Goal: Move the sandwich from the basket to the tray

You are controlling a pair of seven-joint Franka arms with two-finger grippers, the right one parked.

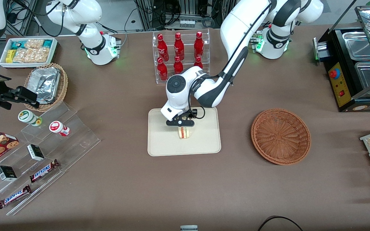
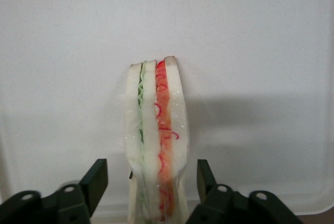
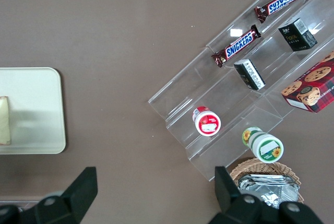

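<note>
The sandwich (image 1: 184, 132) stands on its edge on the cream tray (image 1: 161, 144), roughly in the tray's middle. In the left wrist view the sandwich (image 2: 156, 135) shows white bread with a red-orange stripe and a thin green one, against the tray (image 2: 261, 51). My left gripper (image 1: 181, 124) hangs just above the sandwich. It (image 2: 151, 178) is open, one black finger (image 2: 97, 179) on each side of the bread with a small gap on both sides. The reddish-brown wicker basket (image 1: 280, 136) sits beside the tray toward the working arm's end, with nothing in it.
A clear rack of red bottles (image 1: 180, 53) stands farther from the front camera than the tray. Toward the parked arm's end are clear steps with candy bars (image 1: 43, 170) and small tubs, plus a foil-tray basket (image 1: 45, 85). A black food warmer (image 1: 355, 64) is at the working arm's end.
</note>
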